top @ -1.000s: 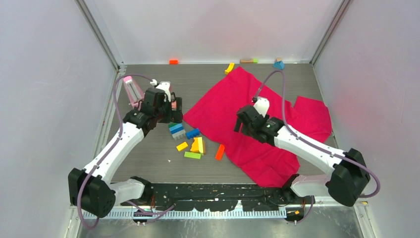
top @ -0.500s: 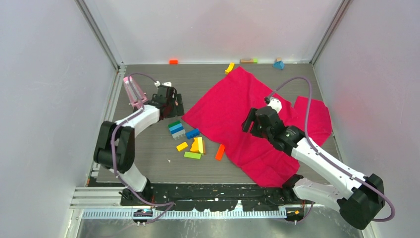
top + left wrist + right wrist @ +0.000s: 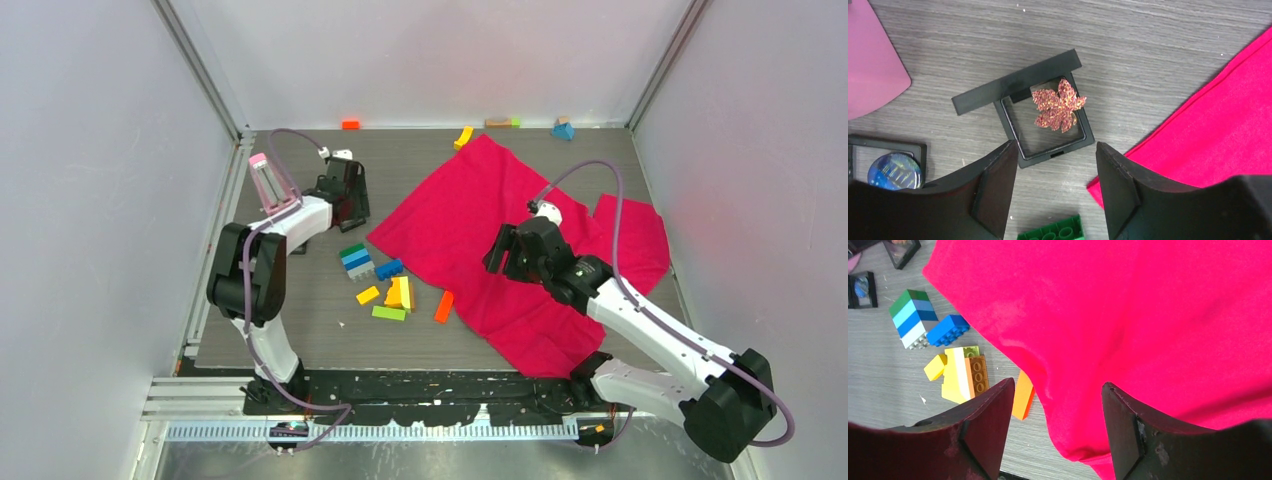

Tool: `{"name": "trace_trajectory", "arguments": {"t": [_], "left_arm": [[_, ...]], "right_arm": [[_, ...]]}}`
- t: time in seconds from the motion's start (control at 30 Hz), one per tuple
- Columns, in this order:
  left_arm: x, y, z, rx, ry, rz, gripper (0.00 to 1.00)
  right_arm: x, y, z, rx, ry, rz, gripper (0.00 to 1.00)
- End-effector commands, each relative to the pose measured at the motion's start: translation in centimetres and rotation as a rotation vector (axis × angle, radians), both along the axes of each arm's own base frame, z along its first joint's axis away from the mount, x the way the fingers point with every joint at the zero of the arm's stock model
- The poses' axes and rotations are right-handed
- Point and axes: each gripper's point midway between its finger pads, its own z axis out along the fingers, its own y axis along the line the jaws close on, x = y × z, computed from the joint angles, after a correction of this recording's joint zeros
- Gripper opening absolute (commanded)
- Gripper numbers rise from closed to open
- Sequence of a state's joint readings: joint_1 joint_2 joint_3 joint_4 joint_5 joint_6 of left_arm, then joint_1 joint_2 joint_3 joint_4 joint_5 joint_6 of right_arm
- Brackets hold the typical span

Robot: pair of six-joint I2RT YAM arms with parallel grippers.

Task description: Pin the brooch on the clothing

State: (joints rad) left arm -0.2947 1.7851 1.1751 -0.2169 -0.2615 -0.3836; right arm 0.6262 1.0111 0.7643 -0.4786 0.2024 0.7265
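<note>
The brooch (image 3: 1058, 104), a coral-pink glittery flower shape, lies in an open black square box (image 3: 1048, 145) on the grey table. My left gripper (image 3: 1054, 150) is open and empty, hovering just near of the box; in the top view it sits at the back left (image 3: 345, 195). The crimson clothing (image 3: 500, 240) lies spread at centre right, and its edge shows in the left wrist view (image 3: 1218, 130). My right gripper (image 3: 1058, 385) is open and empty above the clothing's (image 3: 1128, 315) left hem; in the top view it is at the middle (image 3: 505, 255).
A second black box with a blue round piece (image 3: 890, 170) lies left of the brooch box. A pink cone (image 3: 266, 182) stands at the far left. Toy blocks (image 3: 385, 285) lie between the arms, a green one (image 3: 1053, 232) under my left gripper. More blocks (image 3: 463, 137) line the back wall.
My left gripper has come down and moved slightly toward the back, over the brooch box. My right gripper turned slightly over the clothing.
</note>
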Motion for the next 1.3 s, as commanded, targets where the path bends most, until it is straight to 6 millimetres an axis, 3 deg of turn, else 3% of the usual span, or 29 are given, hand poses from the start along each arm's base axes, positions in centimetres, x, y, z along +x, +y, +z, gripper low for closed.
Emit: {"name": "trace_trajectory", "arguments": {"t": [0.0, 0.37, 0.63, 1.27], "left_arm": [[2.7, -0.1, 1.2, 0.026, -0.074, 0.019, 0.59], [4.2, -0.3, 0.3, 0.072, -0.051, -0.008, 0.53], [5.0, 0.0, -0.6, 0.114, -0.013, -0.002, 0.54], [4.4, 0.3, -2.2, 0.133, 0.036, -0.003, 0.59]], "right_arm": [[0.9, 1.5, 0.8, 0.027, -0.022, 0.058, 0.69], [0.4, 2.5, 1.3, 0.098, -0.018, 0.083, 0.68], [0.2, 2.6, 1.1, 0.099, -0.009, 0.090, 0.68], [-0.3, 2.7, 0.7, 0.113, 0.006, 0.095, 0.68]]}}
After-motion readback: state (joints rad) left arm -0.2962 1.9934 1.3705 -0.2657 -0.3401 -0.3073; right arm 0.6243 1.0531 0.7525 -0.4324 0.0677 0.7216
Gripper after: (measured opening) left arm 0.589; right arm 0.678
